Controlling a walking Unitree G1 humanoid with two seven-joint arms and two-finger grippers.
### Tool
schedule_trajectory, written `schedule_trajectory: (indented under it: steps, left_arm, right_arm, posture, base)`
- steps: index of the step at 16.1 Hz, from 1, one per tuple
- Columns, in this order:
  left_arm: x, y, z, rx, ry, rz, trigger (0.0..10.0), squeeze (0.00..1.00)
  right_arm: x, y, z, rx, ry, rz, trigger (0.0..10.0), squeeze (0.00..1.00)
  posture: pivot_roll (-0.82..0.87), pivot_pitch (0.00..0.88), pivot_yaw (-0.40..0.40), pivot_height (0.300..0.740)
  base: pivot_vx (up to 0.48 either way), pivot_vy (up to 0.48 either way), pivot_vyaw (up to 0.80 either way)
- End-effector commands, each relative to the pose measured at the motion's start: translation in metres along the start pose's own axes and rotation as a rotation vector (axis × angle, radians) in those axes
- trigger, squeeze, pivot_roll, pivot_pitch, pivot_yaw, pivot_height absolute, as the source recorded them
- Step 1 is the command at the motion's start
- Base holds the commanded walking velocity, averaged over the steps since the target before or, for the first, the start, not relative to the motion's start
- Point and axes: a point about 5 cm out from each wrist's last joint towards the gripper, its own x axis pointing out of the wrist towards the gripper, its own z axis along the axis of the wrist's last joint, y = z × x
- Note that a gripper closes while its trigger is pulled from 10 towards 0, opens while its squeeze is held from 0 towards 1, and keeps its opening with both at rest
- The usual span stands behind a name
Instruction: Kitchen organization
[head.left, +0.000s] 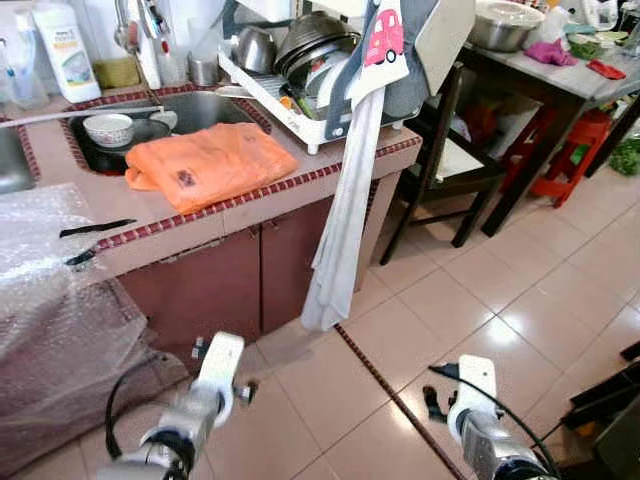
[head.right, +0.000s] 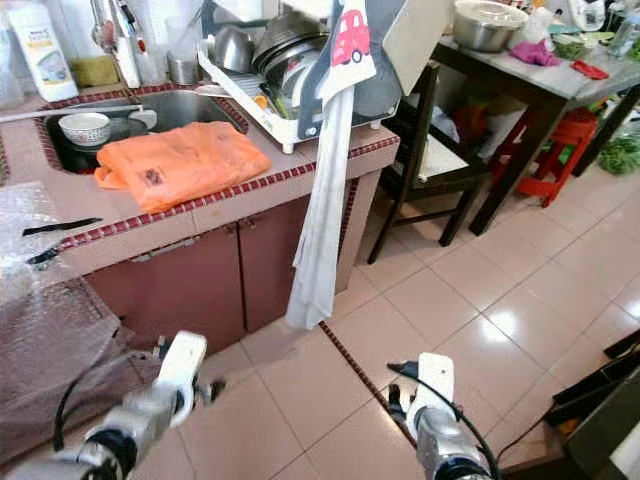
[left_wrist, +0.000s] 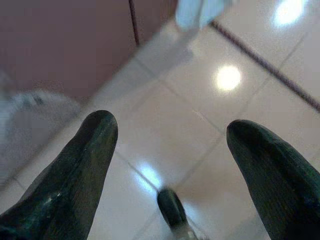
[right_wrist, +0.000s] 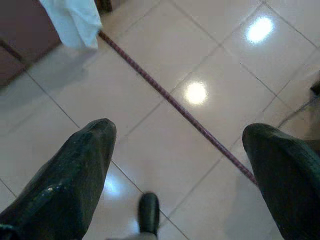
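Both arms hang low over the floor tiles (head.left: 470, 300) in front of the desk (head.left: 250, 195). Left pincer (left_wrist: 170, 145) and right pincer (right_wrist: 180, 150): fingers spread wide, nothing held.

Likely targets, my guess: orange bag (head.left: 208, 160) on the desk just in front of the sink (head.left: 190, 108); white bowl (head.left: 108, 128) inside the sink; dish rack (head.left: 300, 70) right of the sink.

Step in hand looks like approach: close in square to the desk, then raise an arm. Avoid snagging the towel (head.left: 345, 220) hanging off the rack.
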Motion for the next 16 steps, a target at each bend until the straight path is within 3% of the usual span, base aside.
schedule_trajectory:
  steps: [1, 4, 5, 7, 8, 10, 11, 12, 14, 16]
  left_arm:
    - [0.001, 0.000, 0.023, 0.001, -0.095, -0.034, 10.0, 0.00]
    - [-0.006, 0.011, 0.063, -0.048, -0.296, -0.095, 10.0, 0.00]
    - [-0.012, 0.021, 0.077, -0.103, -0.388, -0.094, 10.0, 0.00]
    - [-0.028, 0.031, 0.086, -0.143, -0.512, -0.101, 10.0, 0.00]
    - [-0.036, 0.031, 0.084, -0.142, -0.545, -0.112, 10.0, 0.00]
    - [-0.067, 0.029, 0.074, -0.094, -0.634, -0.112, 10.0, 0.00]
    - [-0.073, 0.029, 0.073, -0.088, -0.649, -0.108, 10.0, 0.00]
    - [-0.087, 0.030, 0.068, -0.101, -0.645, -0.092, 10.0, 0.00]
    - [-0.104, 0.033, 0.060, -0.085, -0.664, -0.046, 10.0, 0.00]
    - [-0.114, 0.035, 0.050, -0.072, -0.671, -0.003, 10.0, 0.00]
  right_arm:
    - [0.001, -0.007, 0.021, 0.029, -0.091, 0.001, 10.0, 0.00]
    - [-0.002, -0.020, 0.059, 0.064, -0.289, 0.020, 10.0, 0.00]
    - [-0.008, -0.032, 0.079, 0.105, -0.393, 0.013, 10.0, 0.00]
    - [-0.021, -0.037, 0.094, 0.087, -0.474, 0.049, 10.0, 0.00]
    - [-0.026, -0.036, 0.097, 0.063, -0.487, 0.063, 10.0, 0.00]
    - [-0.054, -0.032, 0.104, -0.028, -0.574, 0.133, 10.0, 0.00]
    - [-0.060, -0.031, 0.103, -0.048, -0.578, 0.143, 10.0, 0.00]
    - [-0.076, -0.030, 0.098, -0.116, -0.586, 0.148, 10.0, 0.00]
    - [-0.096, -0.032, 0.089, -0.124, -0.600, 0.178, 10.0, 0.00]
    - [-0.108, -0.035, 0.090, -0.128, -0.619, 0.122, 10.0, 0.00]
  posture:
    - [-0.02, 0.000, -0.050, 0.740]
    - [-0.02, 0.000, -0.039, 0.740]
    - [-0.01, 0.000, -0.040, 0.740]
    - [-0.01, 0.000, -0.041, 0.740]
    - [0.00, 0.013, -0.036, 0.740]
    - [0.01, 0.036, -0.022, 0.740]
    - [0.01, 0.038, -0.020, 0.740]
    - [0.01, 0.047, -0.016, 0.740]
    - [0.00, 0.060, -0.019, 0.740]
    - [-0.01, 0.061, -0.025, 0.740]
  base:
    - [0.000, 0.000, 0.00]
    - [0.000, 0.000, 0.00]
    - [0.000, 0.000, 0.00]
    - [0.000, 0.000, 0.00]
    - [0.000, 0.000, 0.00]
    - [0.000, 0.000, 0.00]
    - [0.000, 0.000, 0.00]
    - [0.000, 0.000, 0.00]
    - [0.000, 0.000, 0.00]
    - [0.000, 0.000, 0.00]
